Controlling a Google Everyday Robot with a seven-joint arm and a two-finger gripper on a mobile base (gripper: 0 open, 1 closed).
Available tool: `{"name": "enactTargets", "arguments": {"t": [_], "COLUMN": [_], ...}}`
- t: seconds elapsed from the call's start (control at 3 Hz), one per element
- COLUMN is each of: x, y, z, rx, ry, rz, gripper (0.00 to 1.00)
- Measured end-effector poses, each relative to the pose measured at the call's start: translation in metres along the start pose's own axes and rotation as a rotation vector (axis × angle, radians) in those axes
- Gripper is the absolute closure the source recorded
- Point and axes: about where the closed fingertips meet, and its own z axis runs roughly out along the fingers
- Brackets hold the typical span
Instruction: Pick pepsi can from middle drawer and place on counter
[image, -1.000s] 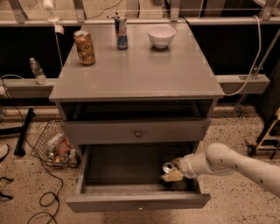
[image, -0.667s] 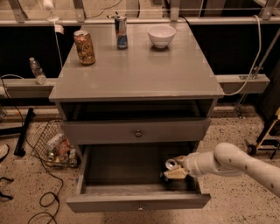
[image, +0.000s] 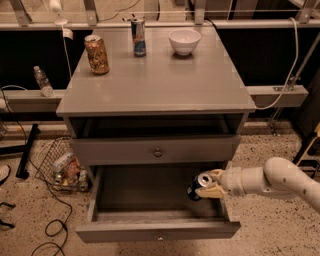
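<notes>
Pinching the pepsi can (image: 198, 187), the gripper's (image: 207, 183) fingers (image: 211, 192) seemingly slightly higher in the middle drawer (image: 150, 231) than before.

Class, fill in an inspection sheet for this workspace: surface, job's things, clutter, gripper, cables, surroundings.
Surface: counter bears three items.
Job's things: pepsi can tilted in the open middle drawer, right side.
Clutter: orange can, slim blue can, white bowl at the counter's back.
Gripper: gripper in the drawer, fingers closed on the pepsi can.
Cables: white cable at right; black cables on floor, left.
Surroundings: wire basket of rubbish, water bottle, left.
</notes>
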Motion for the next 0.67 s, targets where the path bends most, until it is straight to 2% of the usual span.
{"name": "enactTargets", "arguments": {"t": [0.33, 0.67], "x": [-0.0301, -0.0345], "y": [0.0065, 0.0085], "z": [-0.0207, -0.0223], "rx": [-0.057, -0.061], "ry": [-0.020, -0.013], "rz": [-0.096, -0.109], "gripper": [1.00, 1.00]}}
